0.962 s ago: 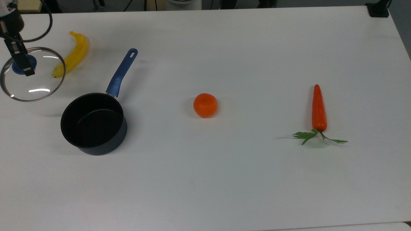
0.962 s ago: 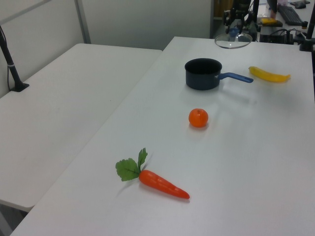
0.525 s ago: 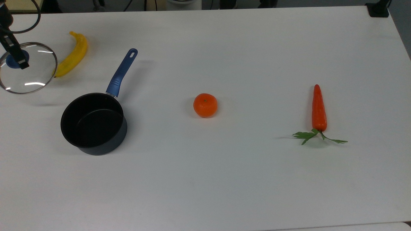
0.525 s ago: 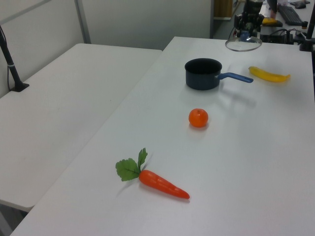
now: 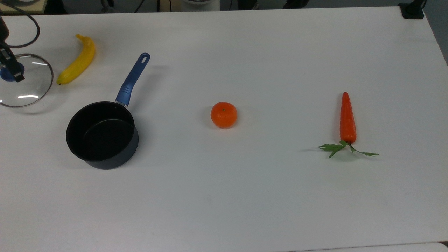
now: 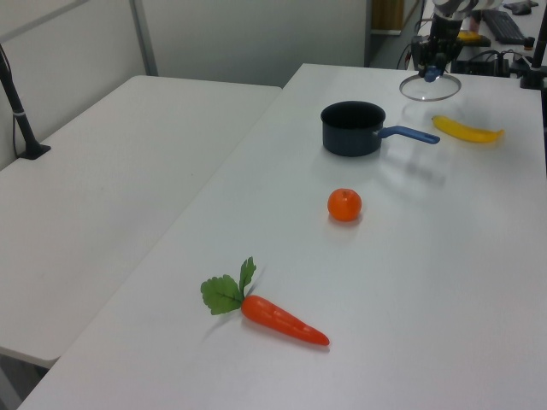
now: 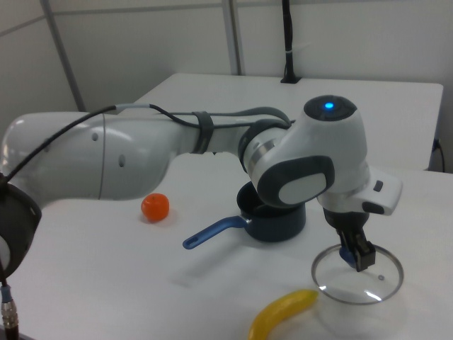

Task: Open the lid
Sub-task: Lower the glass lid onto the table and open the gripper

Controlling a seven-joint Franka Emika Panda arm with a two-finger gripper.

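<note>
Clearly, the right view gives the whole white arm (image 7: 141,152), bent over the saucepan (image 7: 272,216) with its wrist pointing down, while the top view catches just the dark gripper (image 5: 10,68) at the top view's left edge. The gripper is closed on the blue knob (image 5: 6,74) of the glass lid (image 5: 26,85), fingers pressed against both sides. The lid is off the saucepan and sits at the table's (image 5: 245,192) corner (I cannot tell if it touches the surface), beside the banana (image 5: 77,60). The left view shows a second table (image 6: 111,179) next to the first. I count one lid, one saucepan, one banana, one tangerine (image 5: 224,114) and one carrot (image 5: 347,120).
</note>
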